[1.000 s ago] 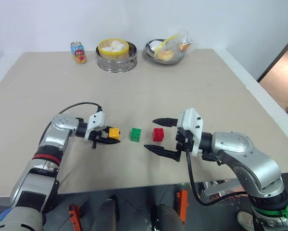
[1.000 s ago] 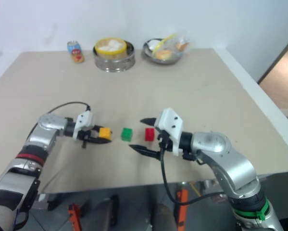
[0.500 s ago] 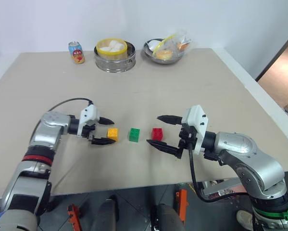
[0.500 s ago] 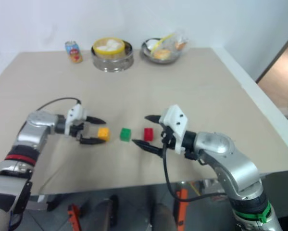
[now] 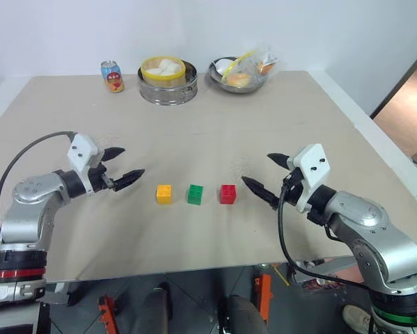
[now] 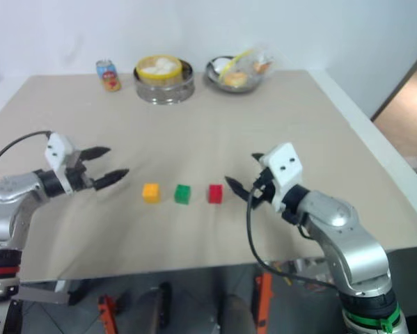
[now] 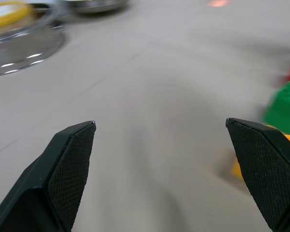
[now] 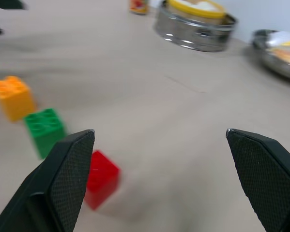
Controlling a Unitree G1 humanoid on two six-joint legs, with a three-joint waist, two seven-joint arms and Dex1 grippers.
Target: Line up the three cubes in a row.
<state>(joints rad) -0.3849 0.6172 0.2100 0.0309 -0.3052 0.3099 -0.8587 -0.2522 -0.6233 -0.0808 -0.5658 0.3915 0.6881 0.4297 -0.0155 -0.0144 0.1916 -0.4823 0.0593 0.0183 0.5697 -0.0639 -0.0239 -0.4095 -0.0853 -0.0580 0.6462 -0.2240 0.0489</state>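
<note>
Left eye view: yellow cube (image 5: 164, 193), green cube (image 5: 195, 194), red cube (image 5: 227, 193) in row. Left gripper (image 5: 120, 167), right gripper (image 5: 265, 175) both spread, empty, flanking.

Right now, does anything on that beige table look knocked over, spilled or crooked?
Nothing stands out. The small yellow-orange studded cube, green studded cube and red studded cube sit upright in an even row, apart from each other. The round metal steamer, drink can and metal bowl stand upright at the far edge.
</note>
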